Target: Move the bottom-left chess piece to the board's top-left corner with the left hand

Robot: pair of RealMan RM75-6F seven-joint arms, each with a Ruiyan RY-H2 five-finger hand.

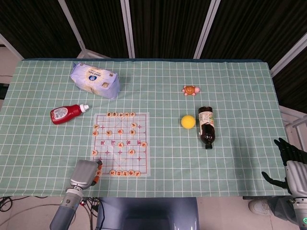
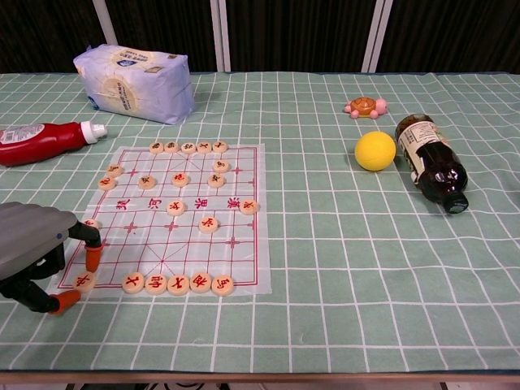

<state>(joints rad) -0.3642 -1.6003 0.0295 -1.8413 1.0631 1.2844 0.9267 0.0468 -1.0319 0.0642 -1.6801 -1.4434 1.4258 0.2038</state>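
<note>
Left hand (image 2: 36, 252) fingers straddle bottom-left chess piece (image 2: 84, 281)

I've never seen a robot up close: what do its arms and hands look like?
The left hand has a smooth grey shell, black fingers and orange fingertips; its arm is a grey tube. The right hand looks dark, almost black, above a pale grey wrist with a small green mark.

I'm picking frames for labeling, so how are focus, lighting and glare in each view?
Head view: evenly lit and sharp, but the chess pieces are too small to read their characters. Chest view: also sharp, the characters on the pieces mostly legible; soft shadows fall under the left hand, and the brown bottle shows small highlights, no blown-out glare.
</note>
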